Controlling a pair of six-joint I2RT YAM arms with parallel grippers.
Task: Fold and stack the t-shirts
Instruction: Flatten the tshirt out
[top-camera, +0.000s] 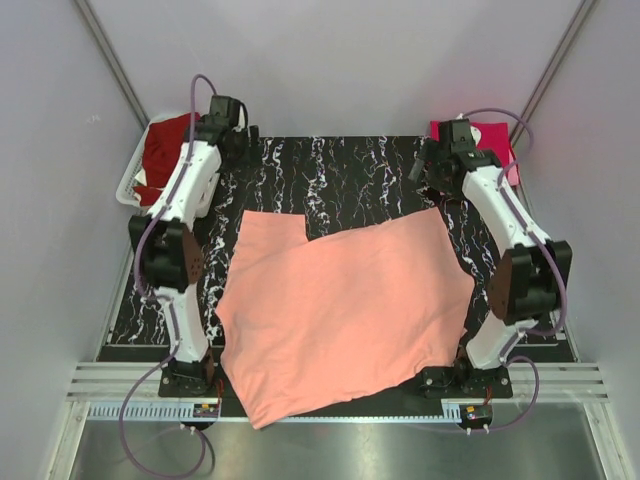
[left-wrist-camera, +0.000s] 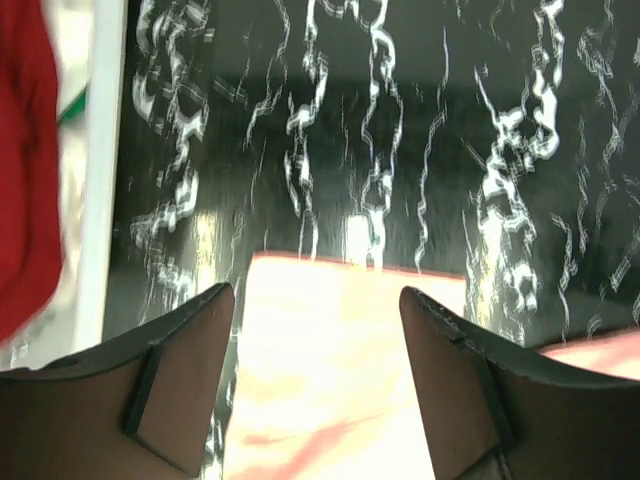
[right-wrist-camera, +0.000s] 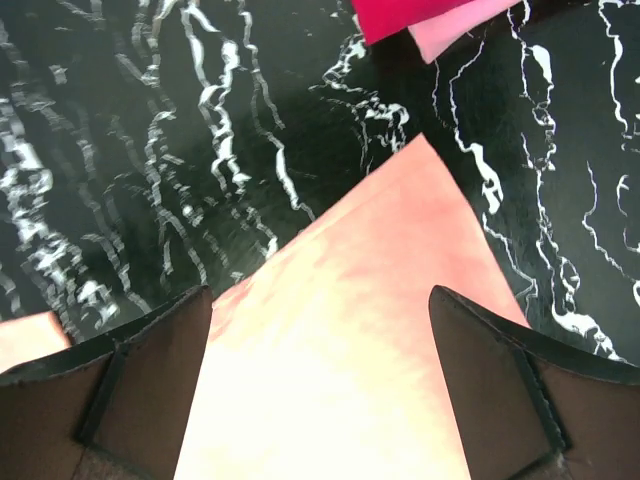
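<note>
**Left wrist view.** My left fingers (left-wrist-camera: 195, 345) are spread wide and hold nothing. They hang over the far left edge of the salmon shirt (left-wrist-camera: 340, 330), and they do not touch it. Beyond that edge lies bare counter (left-wrist-camera: 400, 150). On the left are the white basket (left-wrist-camera: 100, 200) and the dark red shirt (left-wrist-camera: 25, 150) inside it. This view is blurred, so the cloth edge is hard to place. Risk: if I close slightly off, I would pinch nothing or nip only a thin lip of cloth that slips out.

**Right wrist view.** My right fingers (right-wrist-camera: 160, 360) are also wide apart and empty, above the far right corner of the salmon shirt. The crimson shirt (right-wrist-camera: 410, 15) and the light pink shirt (right-wrist-camera: 450, 30) lie just past that corner. Risk: reaching further out could snag or drag those two.

**Top view.**
- The salmon shirt lies skewed across the middle of the counter.
- Its near left corner hangs past the near edge of the counter.
- A step in its far edge suggests overlapping layers.

Risks:
- Grabbing one layer on one side and two on the other would twist the fold.
- Uneven lifting would keep the skew.
- Any pull toward the near side could slide the overhanging corner off the counter.
</note>
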